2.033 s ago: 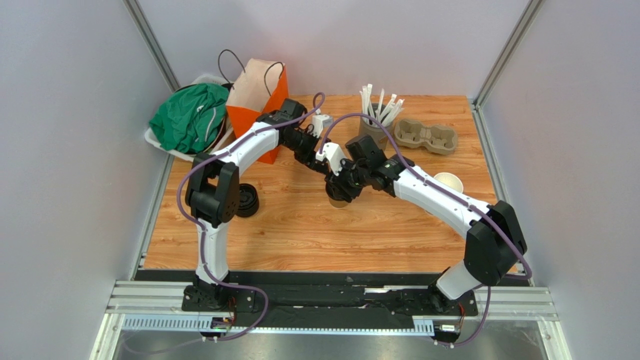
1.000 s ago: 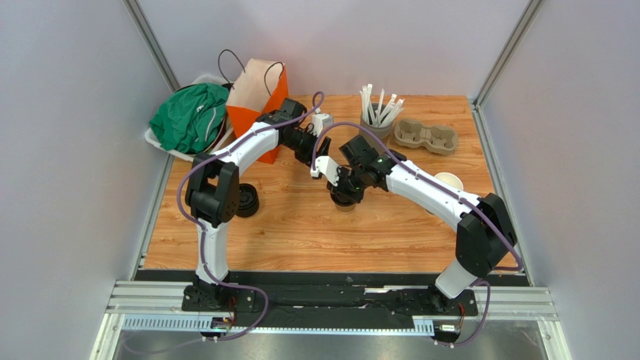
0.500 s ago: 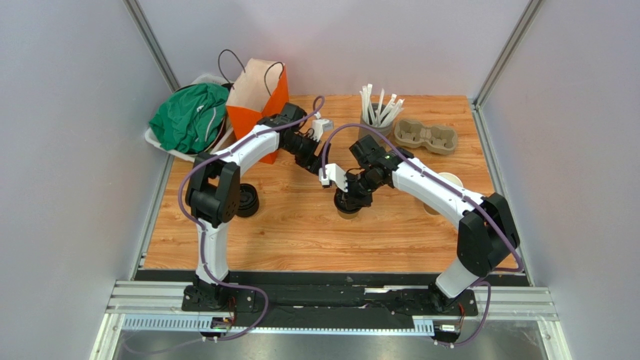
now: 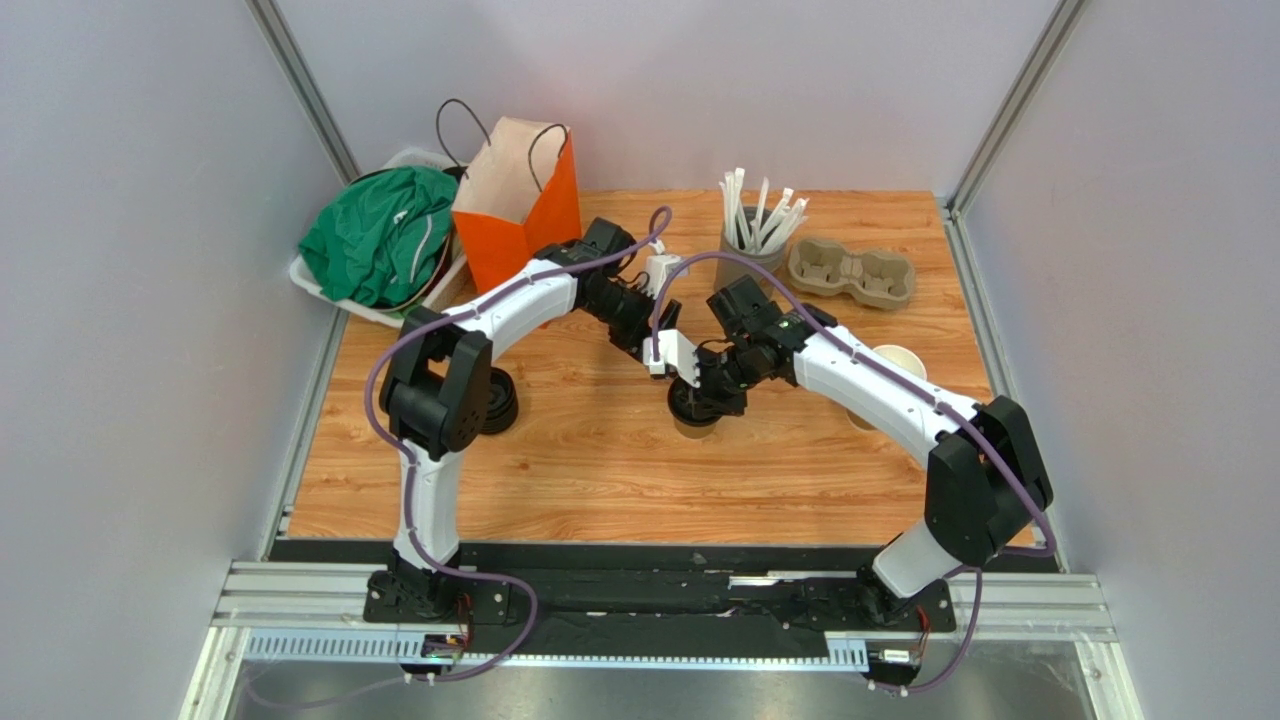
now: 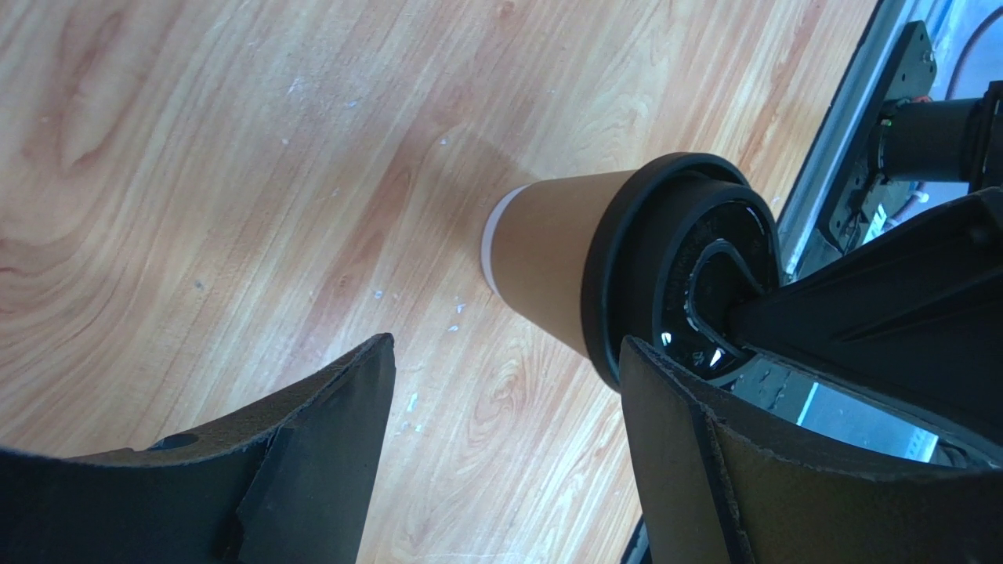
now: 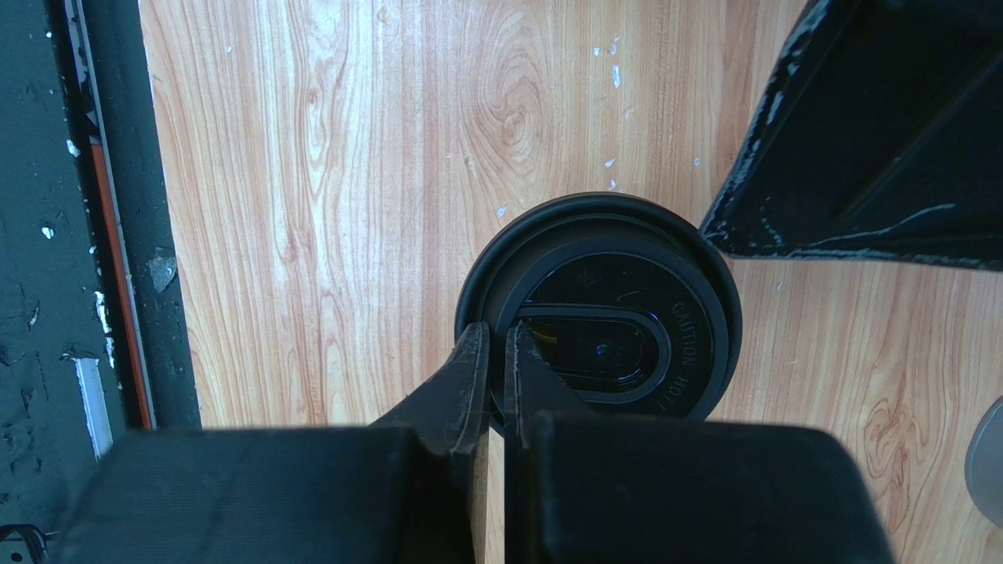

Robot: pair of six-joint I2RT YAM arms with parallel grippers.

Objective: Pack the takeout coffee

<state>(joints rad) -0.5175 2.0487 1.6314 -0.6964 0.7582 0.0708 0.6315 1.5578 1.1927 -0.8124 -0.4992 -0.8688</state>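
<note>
The tan paper cup (image 4: pixel 696 423) stands upright mid-table with the black lid (image 6: pixel 600 311) on it. My right gripper (image 6: pixel 495 335) comes down from above; its jaws stand almost together, pinching the lid's raised rim on the near side. In the top view it (image 4: pixel 696 390) covers most of the cup. My left gripper (image 5: pixel 504 353) is open and empty, low over the wood just left of the cup (image 5: pixel 548 253), not touching it. In the top view the left gripper (image 4: pixel 643 321) is up-left of the cup.
An orange paper bag (image 4: pixel 519 203) stands at the back left beside a white bin of green cloth (image 4: pixel 376 233). A grey cup of straws (image 4: pixel 747 248) and a cardboard cup carrier (image 4: pixel 854 273) are at the back. Lidless tan cups (image 4: pixel 897 365) stand right; spare black lids (image 4: pixel 496 405) lie left.
The right gripper has stayed on the lidded cup, which has shifted slightly right and nearer. The left arm has also shifted slightly right and nearer, keeping its gripper open.
</note>
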